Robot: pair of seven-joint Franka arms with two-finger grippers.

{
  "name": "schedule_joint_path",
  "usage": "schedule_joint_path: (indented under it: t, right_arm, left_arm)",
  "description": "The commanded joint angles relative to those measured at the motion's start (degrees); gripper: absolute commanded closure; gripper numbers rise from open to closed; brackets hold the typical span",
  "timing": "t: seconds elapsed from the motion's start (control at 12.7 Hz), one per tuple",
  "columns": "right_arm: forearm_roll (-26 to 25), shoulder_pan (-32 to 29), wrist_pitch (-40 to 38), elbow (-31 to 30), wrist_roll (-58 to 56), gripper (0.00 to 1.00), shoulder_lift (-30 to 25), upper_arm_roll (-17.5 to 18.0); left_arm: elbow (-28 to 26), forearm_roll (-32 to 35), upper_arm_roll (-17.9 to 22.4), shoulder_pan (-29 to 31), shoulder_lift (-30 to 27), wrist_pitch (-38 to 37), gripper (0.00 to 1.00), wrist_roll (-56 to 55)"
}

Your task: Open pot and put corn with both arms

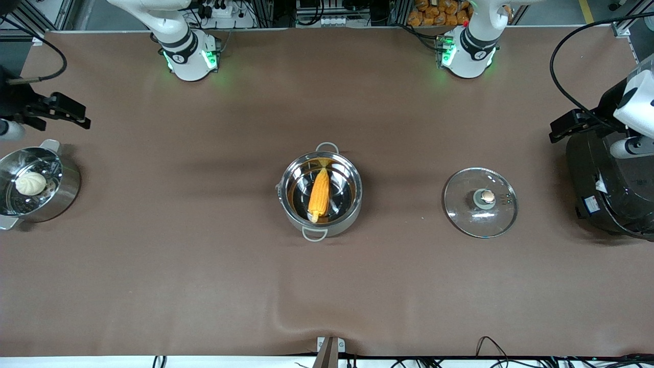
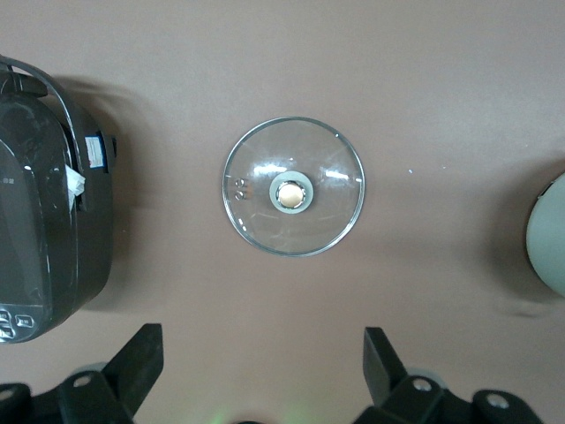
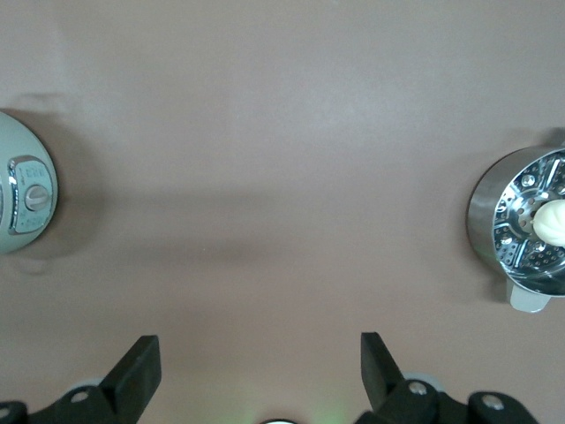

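Corn cob in open pot, glass lid set aside on table; left end effector over lid and right end effector over bare table both spread, empty, parked at table ends.

- A robotics lab is showing itself here, not a home kitchen: two white arms are standing bolted at the twelve o'clock edge of a brown-covered bench, their bases glowing green.
- Aluminium framing, a power strip and loose cables are lining the bench edges.
- Kitchenware is sitting staged: a pot, a glass lid, a black rice cooker.
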Motion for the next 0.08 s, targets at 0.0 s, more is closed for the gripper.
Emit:
schedule_joint_path:
  t: [0.0]
  right_arm:
    - [-0.77, -0.22, -0.58, 1.15, 0.46, 0.00, -0.50, 0.22]
  left_arm:
    - [0.83, -1.22, 0.25, 0.19, -0.25, -1.19, 0.00, 1.74]
